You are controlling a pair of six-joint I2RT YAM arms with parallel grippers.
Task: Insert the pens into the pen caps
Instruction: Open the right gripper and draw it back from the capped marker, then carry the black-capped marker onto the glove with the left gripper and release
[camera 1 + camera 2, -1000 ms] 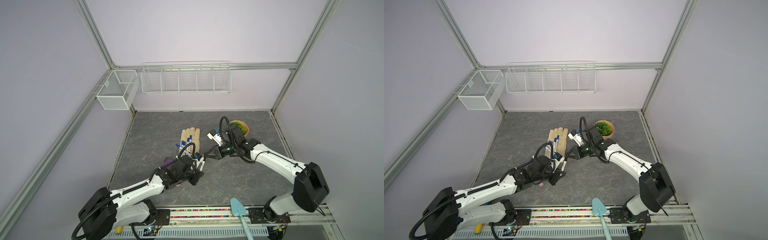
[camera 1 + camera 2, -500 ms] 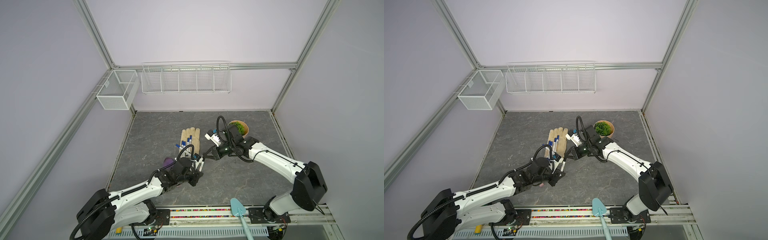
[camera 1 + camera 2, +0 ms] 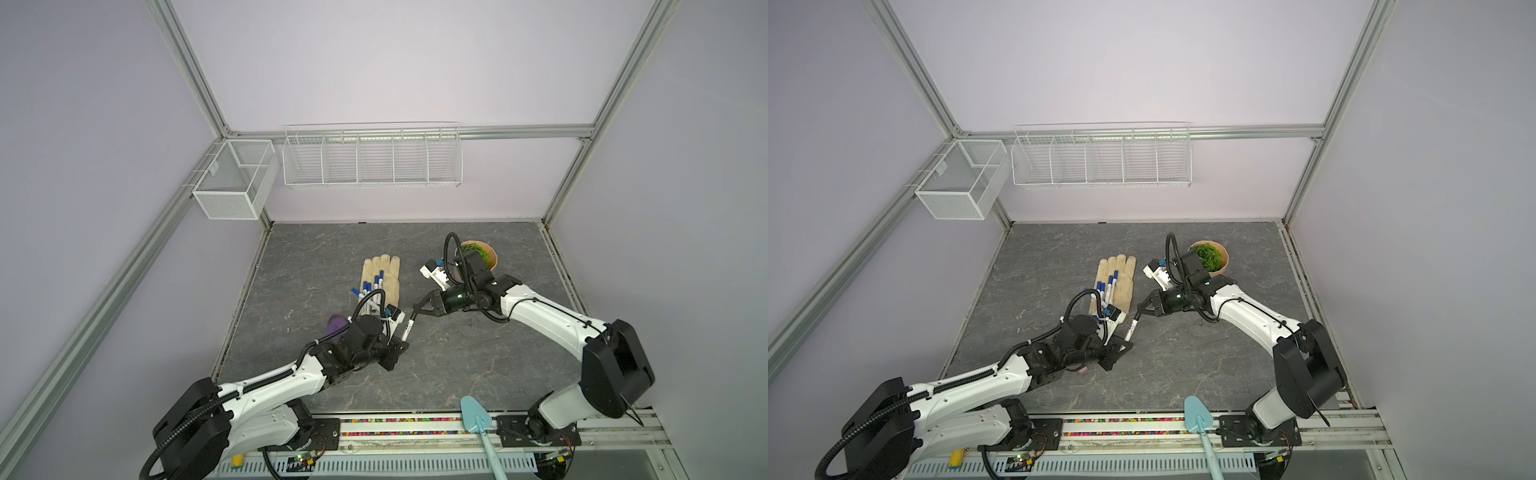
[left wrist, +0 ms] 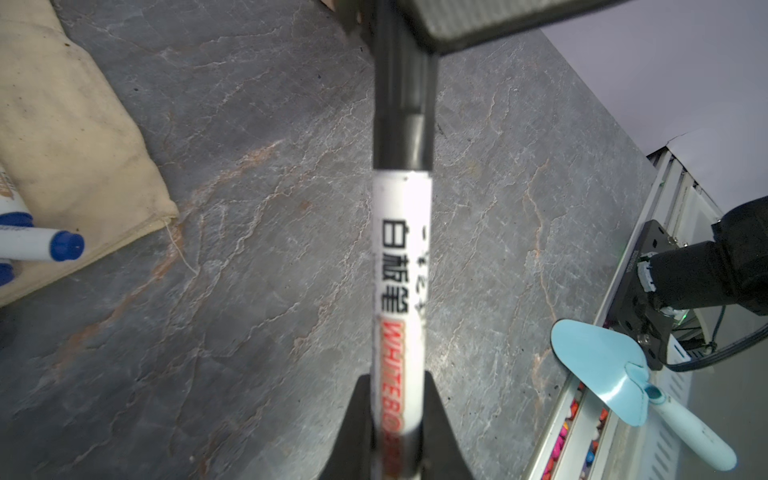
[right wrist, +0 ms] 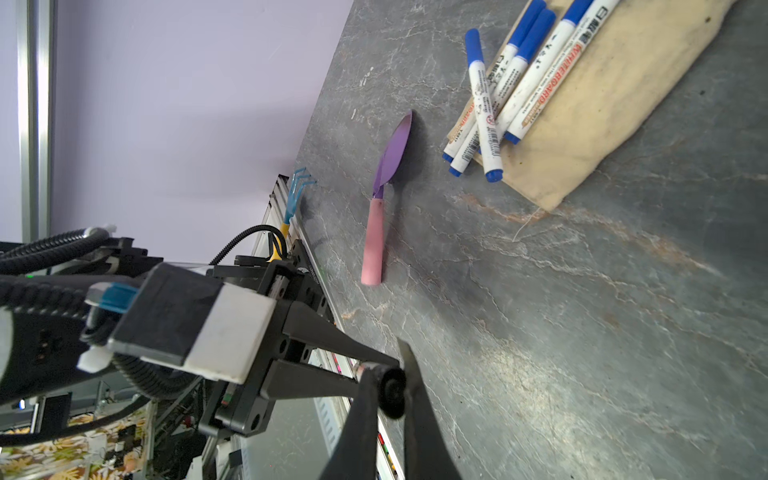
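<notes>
Table: grey stone-look; spare pens lying on glove.
Change: none obvious from a second ago; same grips, same spot.
Left gripper: pinching pen barrel, held above table.
Right gripper: clamped on black cap at pen tip.
Unclear: cap seating; pen's rear end hidden.

The pen is glossy plastic, the tabletop matt veined stone, the glove coarse cloth.
</notes>
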